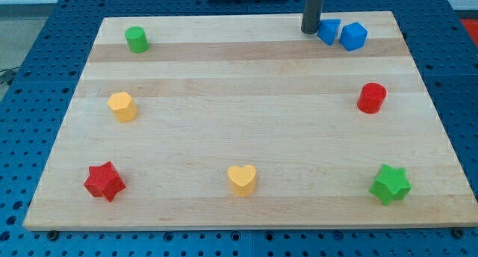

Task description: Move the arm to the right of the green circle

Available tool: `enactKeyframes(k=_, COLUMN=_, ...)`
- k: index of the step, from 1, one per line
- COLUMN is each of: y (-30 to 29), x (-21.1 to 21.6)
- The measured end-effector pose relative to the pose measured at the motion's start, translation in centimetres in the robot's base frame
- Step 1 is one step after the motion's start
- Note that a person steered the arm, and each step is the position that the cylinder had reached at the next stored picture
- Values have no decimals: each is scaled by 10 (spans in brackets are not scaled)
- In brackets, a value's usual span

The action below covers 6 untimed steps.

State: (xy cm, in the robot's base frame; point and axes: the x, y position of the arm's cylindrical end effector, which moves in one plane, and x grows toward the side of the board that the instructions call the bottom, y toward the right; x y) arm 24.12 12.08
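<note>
Wooden board (246,130) on blue pegboard (45,33)

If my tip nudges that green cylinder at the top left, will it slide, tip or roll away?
The green cylinder stands upright on its flat end and looks squat, so it would probably slide rather than topple. The wooden board looks smooth, so friction seems low. If knocked over, it could roll. My tip is far to its right.

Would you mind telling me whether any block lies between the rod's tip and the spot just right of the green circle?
Nothing visible does. My tip sits at the view's top, just left of the blue blocks. The green circle is far to the view's left, and the board between them holds no block.
</note>
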Motion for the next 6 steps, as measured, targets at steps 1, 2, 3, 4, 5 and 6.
enactKeyframes(k=1, y=7, x=1)
enactKeyframes(k=2, y=7, x=1)
enactKeyframes(k=3, y=-3, x=1)
enactKeyframes(k=4, y=-34, x=1)
enactKeyframes(k=5, y=-74, x=1)
enactKeyframes(k=6, y=-107, x=1)
